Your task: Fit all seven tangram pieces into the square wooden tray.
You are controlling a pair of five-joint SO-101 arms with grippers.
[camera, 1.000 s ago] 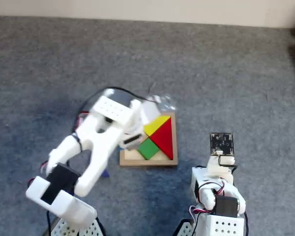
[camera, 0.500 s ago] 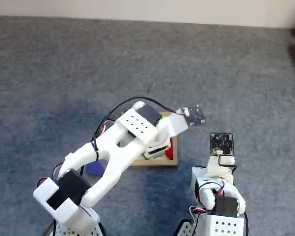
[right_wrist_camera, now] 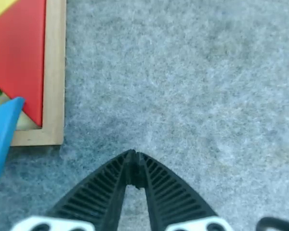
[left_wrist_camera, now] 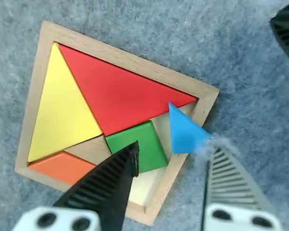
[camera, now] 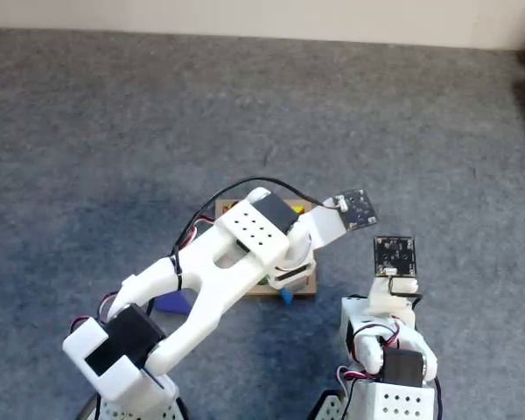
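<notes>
The square wooden tray (left_wrist_camera: 135,55) holds a yellow triangle (left_wrist_camera: 62,110), a large red triangle (left_wrist_camera: 120,91), a green square (left_wrist_camera: 147,147) and an orange piece (left_wrist_camera: 62,166). A small blue triangle (left_wrist_camera: 184,132) lies tilted across the tray's rim at one corner, its tip against one finger of my left gripper (left_wrist_camera: 173,147). That gripper hangs open over this corner. In the right wrist view the blue triangle (right_wrist_camera: 2,139) overhangs the tray's rim (right_wrist_camera: 54,72). My right gripper (right_wrist_camera: 134,156) is shut over bare carpet beside the tray.
A blue-violet piece (camera: 171,302) lies on the grey carpet to the front left of the tray (camera: 304,286), under the left arm (camera: 245,245). The right arm (camera: 389,337) sits folded at the front right. Bare wood shows at the tray's corner (left_wrist_camera: 144,190).
The left arm has swung right, across the tray to its front right corner. The blue triangle now shows at the tray's front edge, and the blue-violet piece is uncovered. The right arm kept still.
</notes>
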